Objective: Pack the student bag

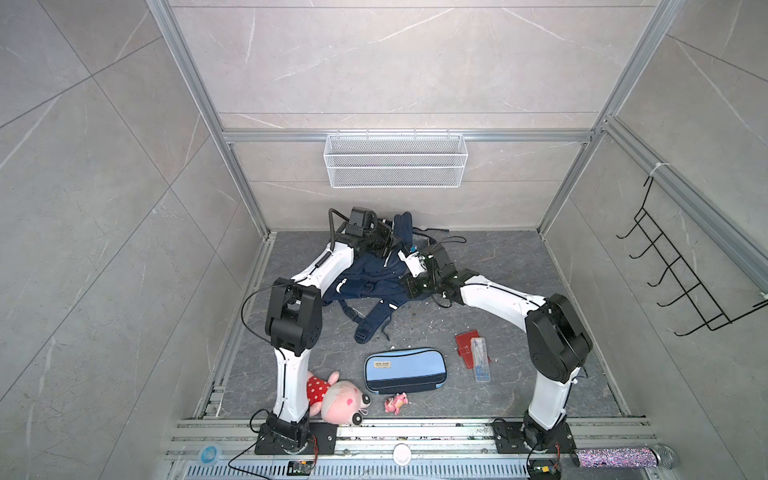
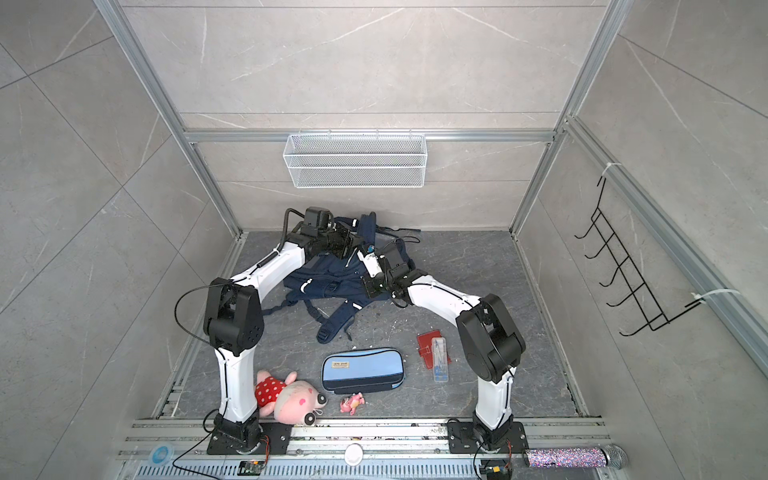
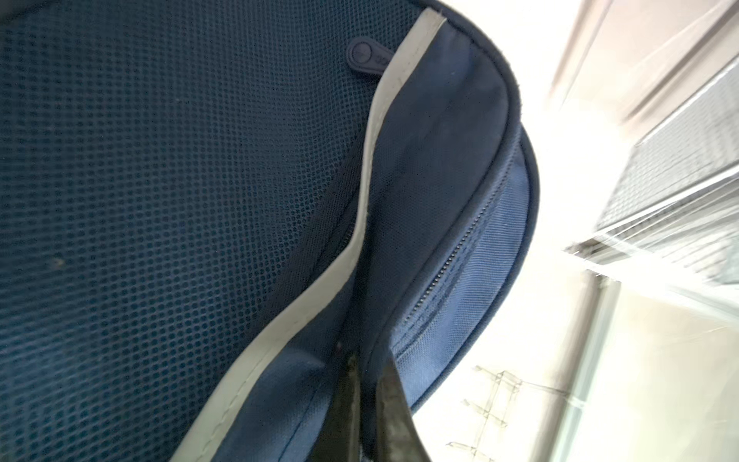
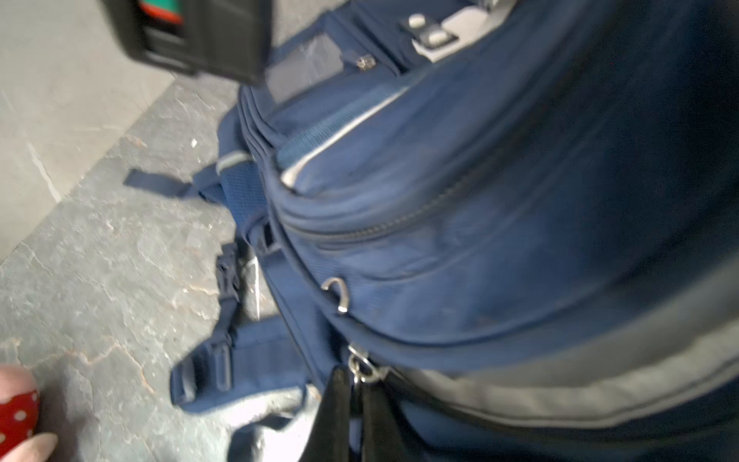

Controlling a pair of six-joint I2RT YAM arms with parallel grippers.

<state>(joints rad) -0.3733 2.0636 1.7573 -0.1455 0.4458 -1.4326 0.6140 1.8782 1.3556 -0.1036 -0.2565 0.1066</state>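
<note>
Item: student bag (image 1: 365, 278); navy fabric, slumped on the dark stone-patterned surface (image 1: 519, 291) behind the pencil case (image 1: 405, 370), toward the back wall; padded shoulder straps trail forward and end just short of the pencil case; pale grey reflective stripes, a fine mesh panel (image 3: 160, 200), several zip lines and black buckles visible.

Markings: rubber zip tab (image 3: 366, 54) bears raised lettering, mostly hidden behind a stripe, unreadable; the pencil case, light blue with navy trim, carries a small tan label, text too small to read.

Holds: left gripper (image 3: 368, 360) pressed together on a fold of the bag's fabric beside a zip, at the bag's end farthest from the pencil case; right gripper (image 4: 357, 396) pinching the metal zip ring (image 4: 362, 366) at the bag's edge.

Others: plush pig (image 1: 338, 399) in a red spotted dress, left of the pencil case; small pink toy (image 1: 395, 403) just in front of it; red wallet (image 1: 467, 347) with a clear pen box (image 1: 481, 359) lying partly over it, right of the pencil case.
</note>
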